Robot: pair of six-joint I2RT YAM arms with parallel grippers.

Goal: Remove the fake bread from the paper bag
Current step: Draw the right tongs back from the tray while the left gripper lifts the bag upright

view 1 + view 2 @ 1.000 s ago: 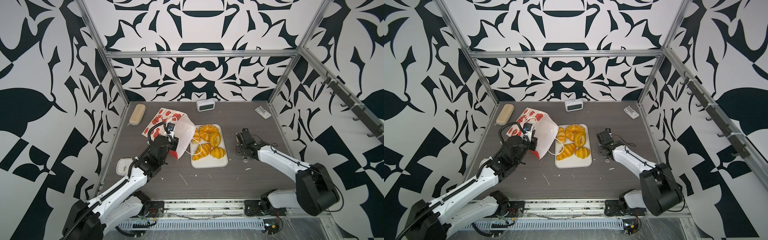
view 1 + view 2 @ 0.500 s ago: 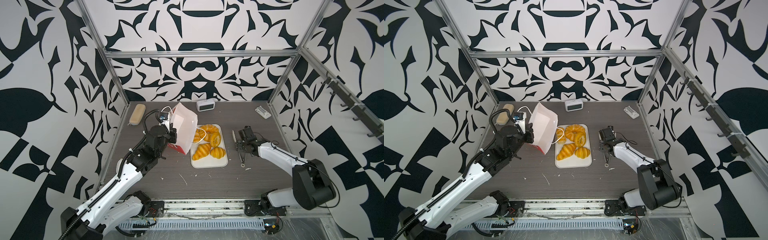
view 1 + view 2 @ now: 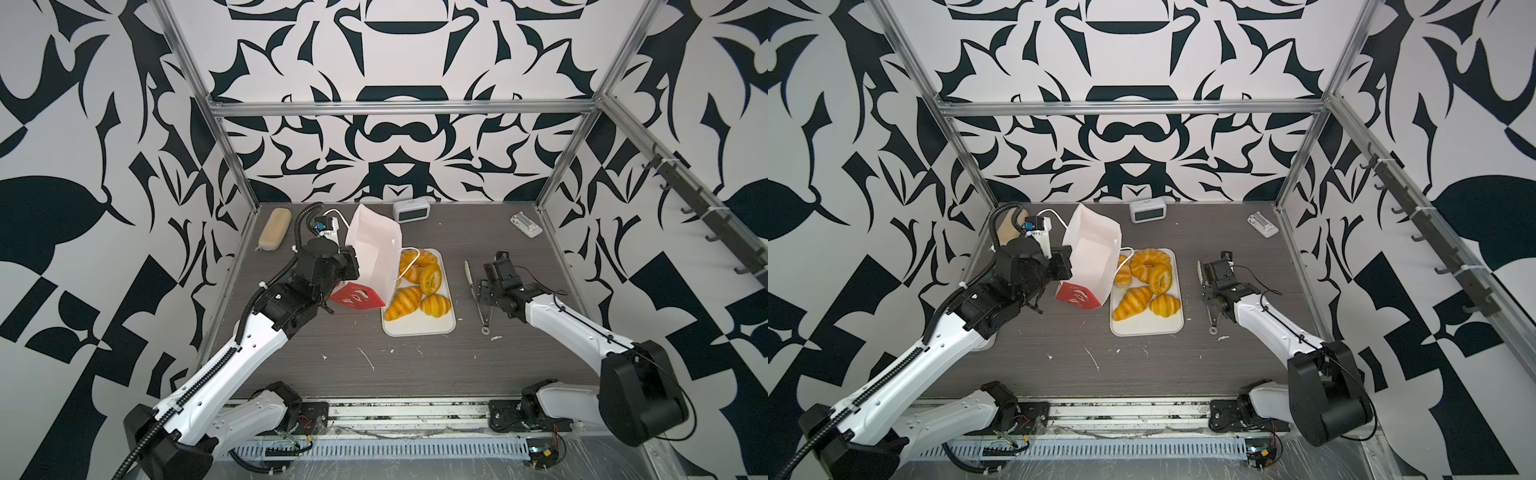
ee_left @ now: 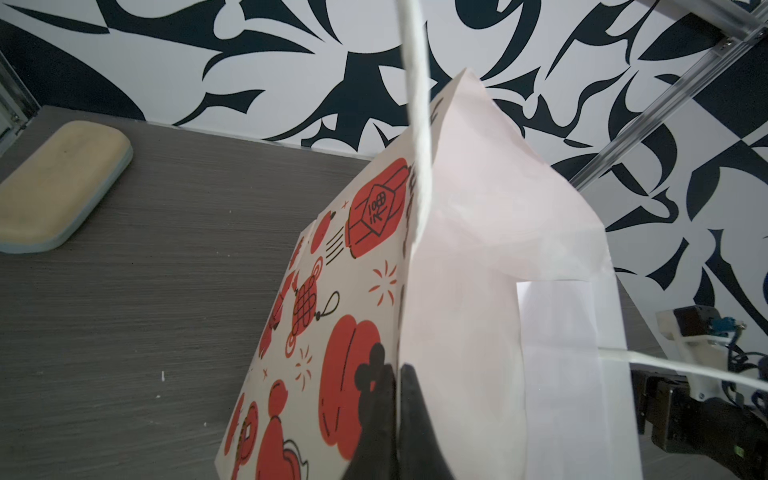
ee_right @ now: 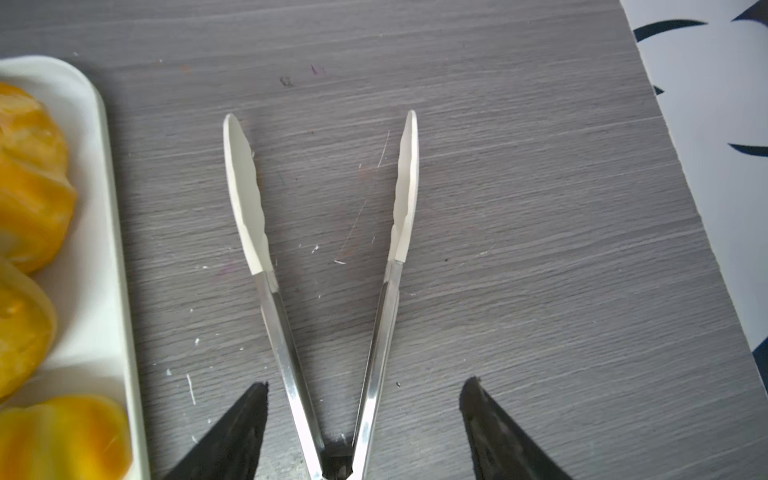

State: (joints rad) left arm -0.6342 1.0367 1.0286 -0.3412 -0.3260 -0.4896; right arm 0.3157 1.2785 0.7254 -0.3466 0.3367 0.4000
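Left gripper point(image 4: 392, 374) is clamped tight on a printed wall of the paper bag point(image 3: 374, 249), and that is where the change lies; a second ago the bag lay tipped over with its mouth against the tray point(image 3: 417, 330), and now it has been swung up on end just beside the tray's left edge, mouth toward the ceiling; whether its red base rests on the table point(image 3: 374, 374) or hangs just off it I cannot tell. Looking down into the bag in both top views I see only white paper. The fake bread point(image 3: 417, 291) sits on the tray, five golden pieces bunched toward its far end; one small roll is half hidden behind the bag's edge, and a white cord handle point(image 3: 409, 259) droops over them. On the tray's other side the right gripper point(image 5: 365, 383) has let go; the tongs point(image 5: 286, 353) seemed to be in its grip a second ago, and now its jaws stand spread wide with the tongs lying sprung apart on the table between them, touching neither finger as far as the wrist view shows. To my eye the emptying is done; the bag looks bare and the bread is all out; what remains, I'd judge, is only to set the bag down clear of the tray.
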